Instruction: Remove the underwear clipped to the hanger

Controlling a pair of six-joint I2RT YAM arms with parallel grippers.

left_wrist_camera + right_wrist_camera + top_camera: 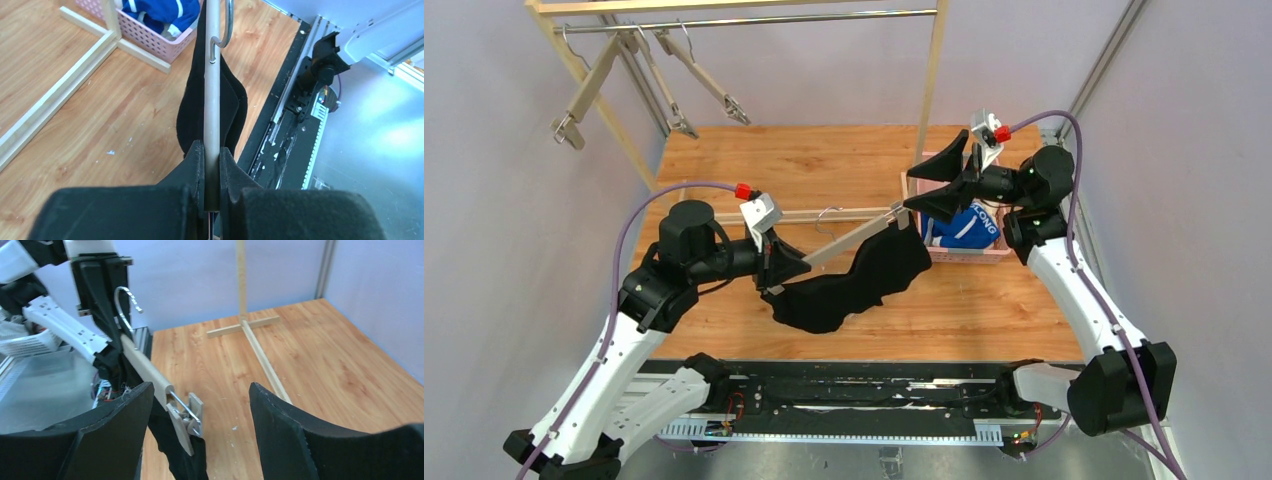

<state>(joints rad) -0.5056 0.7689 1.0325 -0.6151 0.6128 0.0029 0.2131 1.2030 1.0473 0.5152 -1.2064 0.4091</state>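
Here the left gripper (pixel 776 270) has its fingers pressed onto one end of a wooden hanger (pixel 849 243), holding the bar tilted above the table (pixel 824 160), well clear of the wood. The black underwear (pixel 854 285) hangs in a sagging fold beneath the bar, from beside the left gripper up to the far end. There a metal clip (pixel 187 422) sits against the cloth, though whether it bites the cloth is not clear. The right gripper (pixel 909 190) is at that end with its fingers spread wide on either side of the clip, touching nothing. Just behind it a pink basket (pixel 999 250) holds the blue underwear (pixel 972 228). At the back left, a rack (pixel 754 20) carries more hangers (pixel 584 95).
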